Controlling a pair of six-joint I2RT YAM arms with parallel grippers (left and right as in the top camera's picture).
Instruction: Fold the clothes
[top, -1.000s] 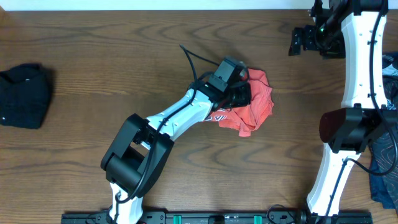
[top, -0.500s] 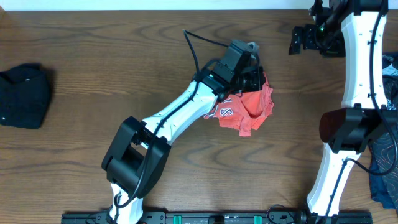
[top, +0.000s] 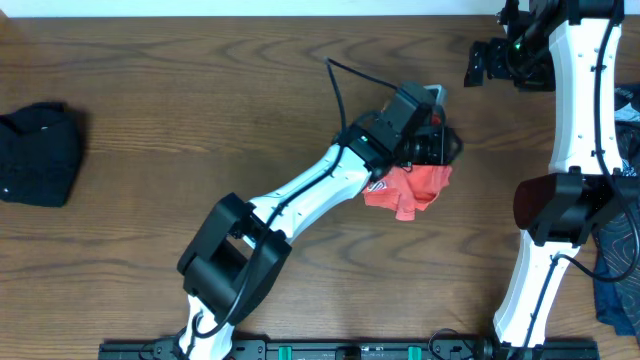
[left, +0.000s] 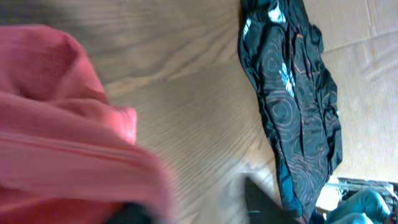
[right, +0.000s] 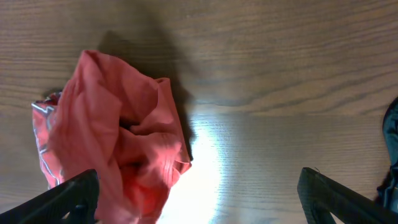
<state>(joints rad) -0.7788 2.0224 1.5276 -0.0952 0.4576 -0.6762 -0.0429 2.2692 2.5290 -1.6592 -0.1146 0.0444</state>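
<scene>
Overhead, we see the wooden table (top: 150, 80) filling the frame, with both white arms reaching across it. The left arm (top: 300, 195) stretches diagonally from the near edge toward the middle right, and the right arm (top: 580, 110) runs up the right side to the far corner. The navy swirl-patterned garment (top: 620, 262) lies at the right edge of the table, partly out of frame; in the left wrist view it lies stretched out on the wood. The black cloth bundle (top: 40, 155) sits alone at the far left, well apart from everything else. The coral-red T-shirt (top: 422, 185) lies crumpled right of centre, a scrap of its white-and-navy lettering showing on its left side. The left gripper (top: 440, 145) is at the far edge of this heap, touching or just over the cloth. Its own camera is blurred and half filled with red fabric, so we cannot tell how its jaws stand. The right gripper (right: 199, 185) hangs over bare wood near the shirt with its fingers spread wide and nothing between them.
</scene>
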